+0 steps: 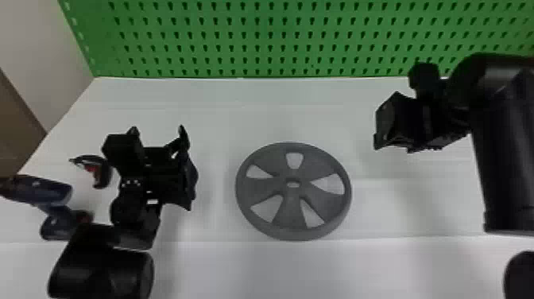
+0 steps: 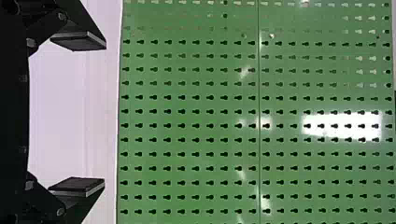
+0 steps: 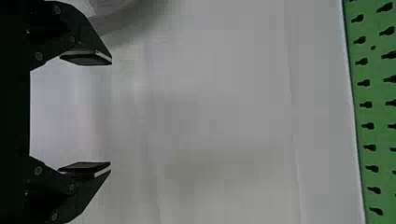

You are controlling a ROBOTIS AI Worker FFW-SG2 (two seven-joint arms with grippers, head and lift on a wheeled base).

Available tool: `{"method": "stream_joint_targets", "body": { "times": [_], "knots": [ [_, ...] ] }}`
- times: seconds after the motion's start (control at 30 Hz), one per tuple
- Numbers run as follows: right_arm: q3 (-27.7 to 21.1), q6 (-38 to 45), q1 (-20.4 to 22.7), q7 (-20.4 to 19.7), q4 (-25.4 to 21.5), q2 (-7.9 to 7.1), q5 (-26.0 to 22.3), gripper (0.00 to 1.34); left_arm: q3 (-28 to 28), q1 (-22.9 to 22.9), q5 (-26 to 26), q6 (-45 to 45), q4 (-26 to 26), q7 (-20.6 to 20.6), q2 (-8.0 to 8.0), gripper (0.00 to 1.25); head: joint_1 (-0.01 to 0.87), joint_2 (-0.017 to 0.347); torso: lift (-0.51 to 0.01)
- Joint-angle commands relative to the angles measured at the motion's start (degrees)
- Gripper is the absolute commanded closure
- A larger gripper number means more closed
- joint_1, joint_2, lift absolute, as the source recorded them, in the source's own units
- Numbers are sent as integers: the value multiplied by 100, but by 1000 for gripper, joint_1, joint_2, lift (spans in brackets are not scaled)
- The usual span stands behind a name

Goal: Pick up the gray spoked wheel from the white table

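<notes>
Two pairs of fingers stand wide apart — on my left gripper (image 1: 159,146) and right gripper (image 1: 389,129) — with the gray spoked wheel (image 1: 293,176) flat on the white table (image 1: 222,119) between them, near side of the green pegboard (image 1: 262,39), a power drill (image 1: 43,191) far left.

The white worktop (image 1: 270,115) is being backed by a green perforated panel (image 1: 250,28). Bright light (image 2: 343,125) is being reflected by it. At left, a pale wall (image 1: 35,39) is being seen.
</notes>
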Motion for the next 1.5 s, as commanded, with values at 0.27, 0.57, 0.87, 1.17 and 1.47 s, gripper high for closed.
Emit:
{"method": "stream_joint_targets", "body": {
  "times": [0.27,0.57,0.87,1.17,1.47],
  "knots": [
    [429,177,-613,0,1129,-442,-785,460,-21,-18,-69,93,3,0,0,236,770,44,-98],
    [1088,177,-911,0,1859,-715,-1532,460,-56,-27,-78,146,3,0,26,236,770,44,-98],
    [1624,177,-1193,0,2395,-908,-2165,460,-100,-53,-78,181,12,0,61,236,770,44,-98],
    [1606,177,-1219,0,2553,-925,-2323,460,-100,-53,-69,190,12,0,70,236,770,44,-98],
    [1193,177,-1272,0,3186,-899,-2859,460,-109,-62,-69,190,12,0,70,236,770,44,-98]
  ]
}}
